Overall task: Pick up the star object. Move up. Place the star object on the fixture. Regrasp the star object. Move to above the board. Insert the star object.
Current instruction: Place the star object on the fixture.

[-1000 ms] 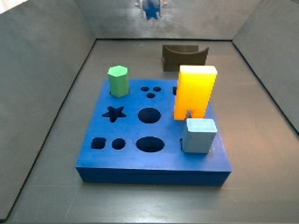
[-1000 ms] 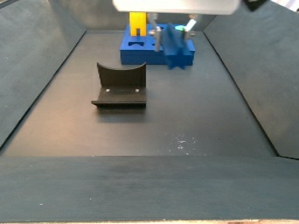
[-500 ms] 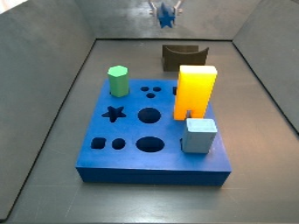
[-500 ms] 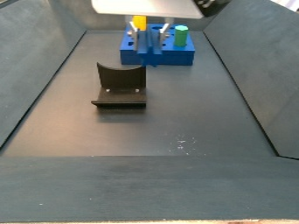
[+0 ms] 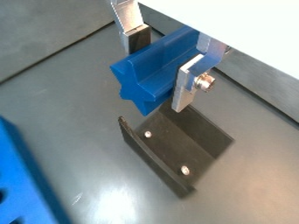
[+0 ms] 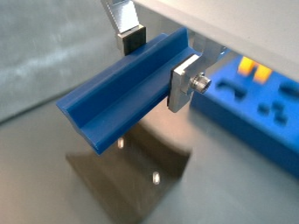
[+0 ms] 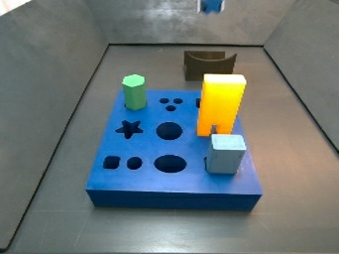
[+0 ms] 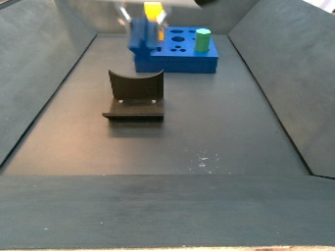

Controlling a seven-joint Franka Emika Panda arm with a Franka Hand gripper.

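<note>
The board (image 7: pixel 172 149), the biggest thing here, lies flat on the floor and serves as the landmark: its star-shaped hole (image 7: pixel 129 128) is open, near the green hexagonal peg (image 7: pixel 134 91), while the tall yellow block (image 7: pixel 220 103) and the pale blue cube (image 7: pixel 227 154) stand along its other side. Beyond the board's far edge sits the fixture (image 7: pixel 205 64), a dark bracket that shows in both wrist views directly under the load (image 5: pixel 176 150). Well above the fixture, farther from the board, hangs the pincer (image 5: pixel 160 61), its two silver plates closed onto the star object (image 5: pixel 152 74), gripping it across its length so the peg lies roughly level; in a side view only a blurred blue scrap (image 7: pixel 212 6) shows at the frame's edge, so its height is hard to judge there. The likely trouble is the set-down: the peg's ends overhang the plates, so a descent off-centre could tip it off the fixture's notch, spoiling the regrasp
</note>
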